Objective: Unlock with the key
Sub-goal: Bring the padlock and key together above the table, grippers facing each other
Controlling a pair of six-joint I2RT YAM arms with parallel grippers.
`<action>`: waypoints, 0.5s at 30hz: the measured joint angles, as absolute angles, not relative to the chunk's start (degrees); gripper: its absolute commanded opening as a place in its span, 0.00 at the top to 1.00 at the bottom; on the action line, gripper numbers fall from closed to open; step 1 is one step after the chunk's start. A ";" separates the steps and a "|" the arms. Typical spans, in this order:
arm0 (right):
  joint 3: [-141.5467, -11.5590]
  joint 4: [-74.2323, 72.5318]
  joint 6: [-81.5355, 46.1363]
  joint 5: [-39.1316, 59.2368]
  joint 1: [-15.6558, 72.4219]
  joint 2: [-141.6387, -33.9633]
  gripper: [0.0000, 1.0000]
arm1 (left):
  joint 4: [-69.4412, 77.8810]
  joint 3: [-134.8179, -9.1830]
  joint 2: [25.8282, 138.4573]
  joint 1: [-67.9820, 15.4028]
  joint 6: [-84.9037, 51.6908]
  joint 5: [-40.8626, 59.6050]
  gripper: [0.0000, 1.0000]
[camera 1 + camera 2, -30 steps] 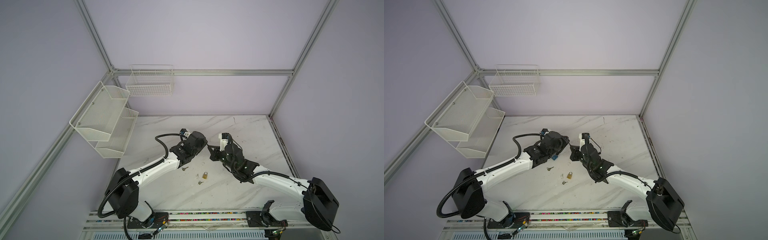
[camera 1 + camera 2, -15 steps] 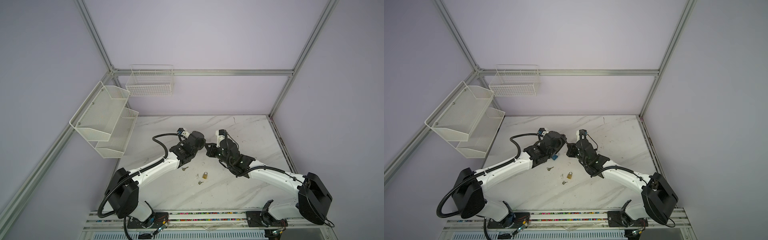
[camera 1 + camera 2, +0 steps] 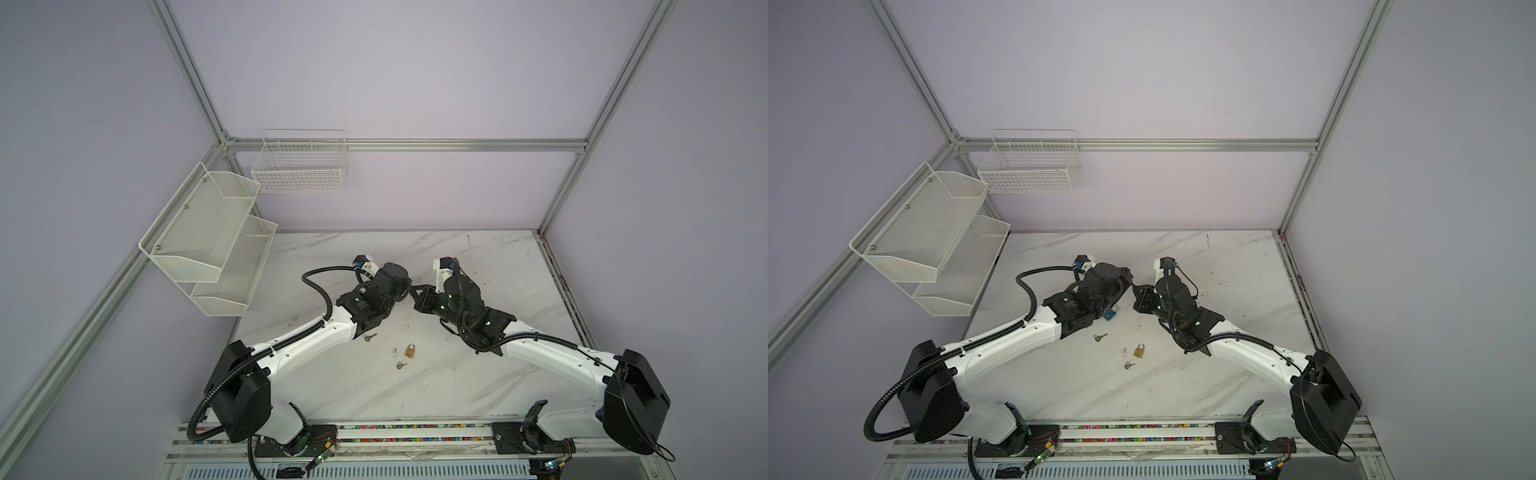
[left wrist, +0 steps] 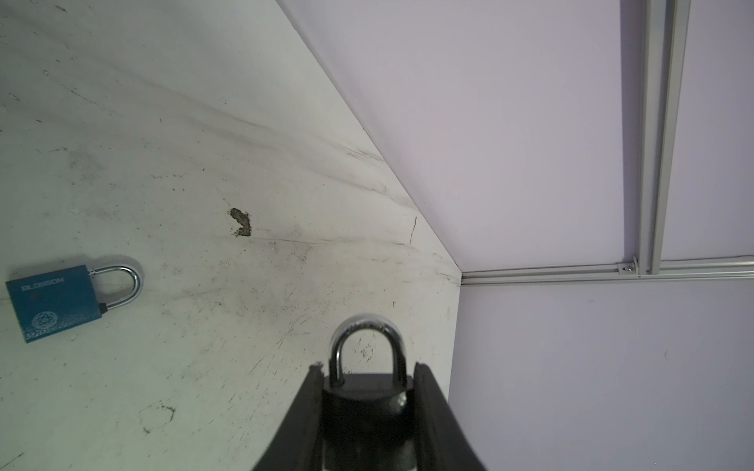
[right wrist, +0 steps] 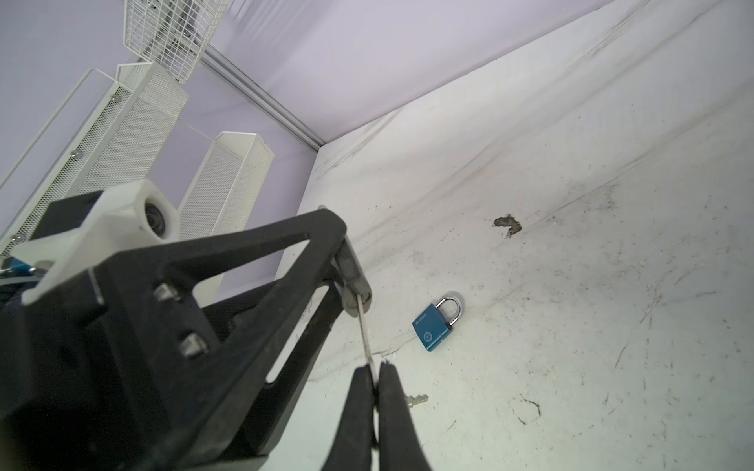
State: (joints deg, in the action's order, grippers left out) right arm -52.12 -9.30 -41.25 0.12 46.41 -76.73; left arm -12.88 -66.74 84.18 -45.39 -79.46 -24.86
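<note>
Black padlock [image 4: 367,407] is clamped in the left gripper [image 4: 367,369], held up at 12 o'clock from the brass lock [image 3: 409,351], and the right gripper [image 5: 374,373], pinching the key [image 5: 364,334] by its very end with the tip at the padlock, could let it twist or slip if the angle's off.

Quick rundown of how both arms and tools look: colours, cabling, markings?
Both match: white links, black joint housings and wrists, a white camera mount at each wrist. The left arm carries a ribbed black conduit looping off it; the right arm has thinner black cables. The left tool and right tool are black with tapered fingers. No markings legible.
</note>
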 measured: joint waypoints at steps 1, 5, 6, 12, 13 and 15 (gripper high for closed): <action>-52.18 -8.34 -41.06 -0.36 46.41 -76.01 1.00 | -13.13 -66.74 83.85 -45.63 -79.29 -24.75 1.00; -52.47 -5.26 -39.59 -1.72 46.68 -74.04 1.00 | -14.04 -66.74 82.98 -46.50 -78.83 -24.67 1.00; -52.71 -4.78 -39.22 -1.78 46.78 -74.06 1.00 | -14.31 -66.74 82.96 -46.50 -78.85 -24.67 1.00; -52.93 -3.73 -37.85 -3.40 47.66 -74.30 1.00 | -15.20 -66.74 82.96 -46.13 -78.91 -24.08 1.00; -52.93 -3.70 -37.85 -3.44 47.75 -74.37 1.00 | -15.31 -66.72 82.96 -46.09 -79.00 -24.08 1.00; -53.15 -3.68 -38.09 -3.60 47.83 -74.76 1.00 | -15.42 -66.72 82.96 -45.98 -79.50 -24.08 1.00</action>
